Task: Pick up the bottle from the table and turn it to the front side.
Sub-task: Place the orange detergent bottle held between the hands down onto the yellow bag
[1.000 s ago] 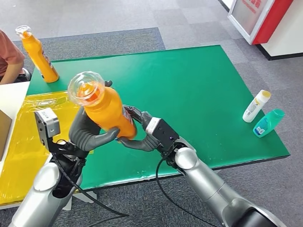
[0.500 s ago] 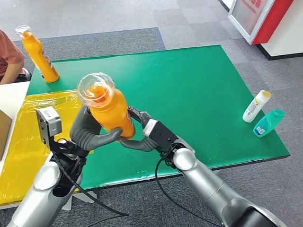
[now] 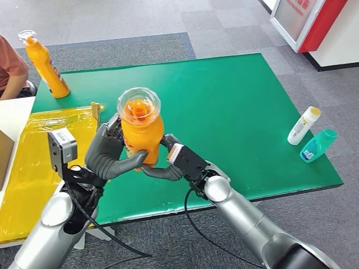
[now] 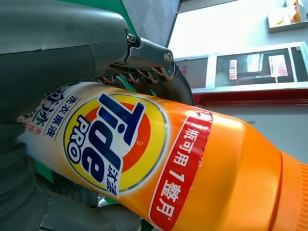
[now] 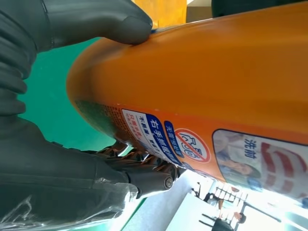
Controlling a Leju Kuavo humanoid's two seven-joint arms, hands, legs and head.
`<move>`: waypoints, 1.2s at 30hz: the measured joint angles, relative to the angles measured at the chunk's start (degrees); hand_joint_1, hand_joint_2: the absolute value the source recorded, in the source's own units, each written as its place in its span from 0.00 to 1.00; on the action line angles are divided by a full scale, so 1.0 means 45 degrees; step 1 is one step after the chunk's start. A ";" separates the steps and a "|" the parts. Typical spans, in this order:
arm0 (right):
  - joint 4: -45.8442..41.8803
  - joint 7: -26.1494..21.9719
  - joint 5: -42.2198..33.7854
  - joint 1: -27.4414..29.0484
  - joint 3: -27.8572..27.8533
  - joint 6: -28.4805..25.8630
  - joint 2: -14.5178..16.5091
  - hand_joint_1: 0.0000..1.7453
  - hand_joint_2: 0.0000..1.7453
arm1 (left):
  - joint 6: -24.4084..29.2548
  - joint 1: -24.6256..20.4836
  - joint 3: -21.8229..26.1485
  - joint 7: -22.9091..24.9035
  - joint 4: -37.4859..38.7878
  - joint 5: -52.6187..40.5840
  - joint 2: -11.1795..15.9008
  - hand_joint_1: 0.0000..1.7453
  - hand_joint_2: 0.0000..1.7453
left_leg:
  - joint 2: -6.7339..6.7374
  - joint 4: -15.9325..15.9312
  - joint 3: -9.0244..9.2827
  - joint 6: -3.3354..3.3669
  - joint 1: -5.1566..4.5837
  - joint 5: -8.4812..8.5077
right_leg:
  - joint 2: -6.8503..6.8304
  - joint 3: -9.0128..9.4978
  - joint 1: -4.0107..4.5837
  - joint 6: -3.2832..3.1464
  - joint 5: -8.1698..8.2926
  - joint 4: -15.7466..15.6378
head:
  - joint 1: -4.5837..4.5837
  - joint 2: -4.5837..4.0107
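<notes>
An orange detergent bottle (image 3: 141, 130) with a clear cap is held above the green table mat (image 3: 237, 112), its cap pointing up toward my head. My left hand (image 3: 107, 154) wraps its lower body from the left, and my right hand (image 3: 162, 165) grips it from the right. In the left wrist view the bottle (image 4: 156, 159) shows its Tide label. The right wrist view has the bottle (image 5: 203, 72) showing its back label, with a thumb (image 5: 91, 21) pressed on it.
A second orange bottle (image 3: 44, 61) stands at the mat's far left corner. A white bottle (image 3: 303, 125) and a teal bottle (image 3: 318, 145) stand near the right edge. Yellow sheeting (image 3: 25, 168) covers the table at left. A person's sleeve (image 3: 10, 64) is at far left.
The bottle has swung from leaning left to nearly upright, its cap moving right and toward my head. Both hands kept hold and shifted slightly toward each other.
</notes>
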 joint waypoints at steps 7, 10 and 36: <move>0.0069 -0.0016 0.0049 0.0000 0.0030 -0.0013 0.0004 1.00 1.00 | 0.0004 -0.0013 0.0005 0.0038 0.0000 -0.0006 0.0017 1.00 1.00 | 0.0000 0.0000 0.0000 0.0000 0.0000 0.0000 | 0.0000 0.0001 0.0000 0.0000 0.0000 0.0000 | 0.0001 0.0000; 0.0096 -0.0017 0.0051 -0.0001 0.0030 -0.0017 0.0011 1.00 1.00 | 0.0004 -0.0014 0.0005 0.0039 0.0000 -0.0006 0.0018 1.00 1.00 | 0.0000 0.0000 0.0000 0.0000 0.0000 0.0000 | 0.0000 0.0000 0.0000 0.0000 0.0000 0.0000 | 0.0001 0.0000; 0.0233 0.0525 -0.0098 0.0403 -0.1856 -0.0058 -0.0206 0.00 1.00 | 0.3458 -0.0155 0.1860 0.1476 0.0216 -0.9443 0.1602 1.00 1.00 | 0.0001 0.0000 0.0000 -0.0012 0.0001 0.0008 | 0.0002 -0.0003 0.0001 -0.0001 0.0001 0.0003 | 0.0000 0.0000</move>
